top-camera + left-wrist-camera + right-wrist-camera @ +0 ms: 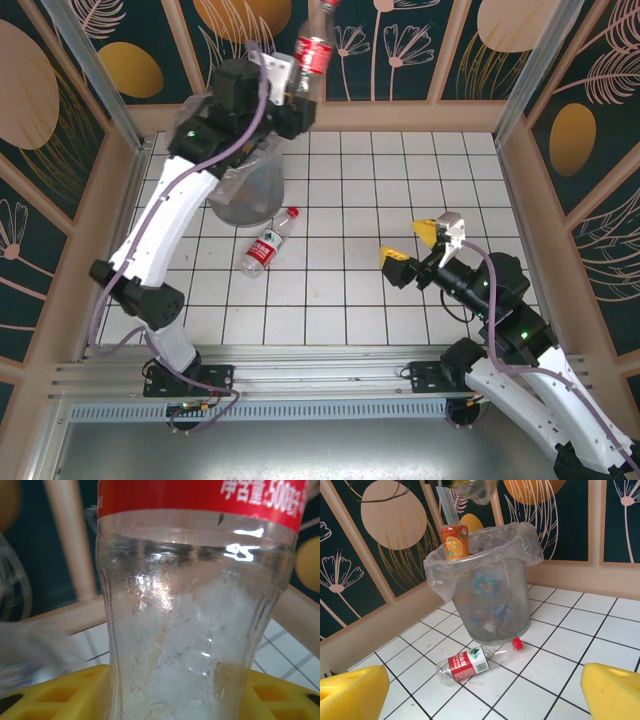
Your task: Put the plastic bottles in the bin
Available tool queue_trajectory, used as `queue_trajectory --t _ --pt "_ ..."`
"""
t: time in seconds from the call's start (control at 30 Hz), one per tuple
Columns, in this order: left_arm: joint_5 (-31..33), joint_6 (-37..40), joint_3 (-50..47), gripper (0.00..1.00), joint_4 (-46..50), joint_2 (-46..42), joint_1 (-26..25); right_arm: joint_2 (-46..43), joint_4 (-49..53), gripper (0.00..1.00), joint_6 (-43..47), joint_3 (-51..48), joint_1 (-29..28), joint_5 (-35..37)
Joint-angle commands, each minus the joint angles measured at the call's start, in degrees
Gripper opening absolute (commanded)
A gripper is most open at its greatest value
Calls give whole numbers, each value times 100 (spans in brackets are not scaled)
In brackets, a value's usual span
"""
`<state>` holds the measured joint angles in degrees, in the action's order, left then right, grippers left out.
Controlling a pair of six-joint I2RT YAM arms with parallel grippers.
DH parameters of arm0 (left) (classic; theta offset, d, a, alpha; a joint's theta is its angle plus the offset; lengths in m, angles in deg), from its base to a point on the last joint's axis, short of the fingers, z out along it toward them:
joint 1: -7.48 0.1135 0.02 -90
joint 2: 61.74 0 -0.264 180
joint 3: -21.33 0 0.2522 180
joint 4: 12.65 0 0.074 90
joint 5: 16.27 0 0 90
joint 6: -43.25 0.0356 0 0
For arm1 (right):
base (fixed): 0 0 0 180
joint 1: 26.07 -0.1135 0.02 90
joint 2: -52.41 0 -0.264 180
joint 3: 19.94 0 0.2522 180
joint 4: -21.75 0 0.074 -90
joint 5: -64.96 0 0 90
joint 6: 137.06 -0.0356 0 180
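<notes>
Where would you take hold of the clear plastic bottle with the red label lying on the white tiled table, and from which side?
Probably across its labelled middle, coming down from above, straddling its width. The clear red-labelled plastic bottle lies flat on its side, its red cap close to the grey mesh bin, so that end is crowded while both flanks are free.

Holds the left gripper (298, 108) high over the bench's far-left corner, jaws clamped on the bottom of a bottle (312, 52) standing cap-up. Holds the right gripper (408, 243) raised over the bench's right half, jaws spread wide, aimed toward the far-left corner.
</notes>
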<state>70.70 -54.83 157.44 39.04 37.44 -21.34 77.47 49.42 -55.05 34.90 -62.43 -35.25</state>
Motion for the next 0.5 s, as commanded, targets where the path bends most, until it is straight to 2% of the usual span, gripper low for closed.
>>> queue_trajectory --t 0.0,0.23,0.47 --pt "780 -190 -376 55 220 -523 383 -37 -117 99 -95 -46 44 -103" --pt "2251 -476 -1348 56 406 -1372 760 16 -143 99 -106 -47 83 -145" --pt "2577 -623 -1887 56 650 -1782 1313 18 -129 99 -121 -47 100 -200"
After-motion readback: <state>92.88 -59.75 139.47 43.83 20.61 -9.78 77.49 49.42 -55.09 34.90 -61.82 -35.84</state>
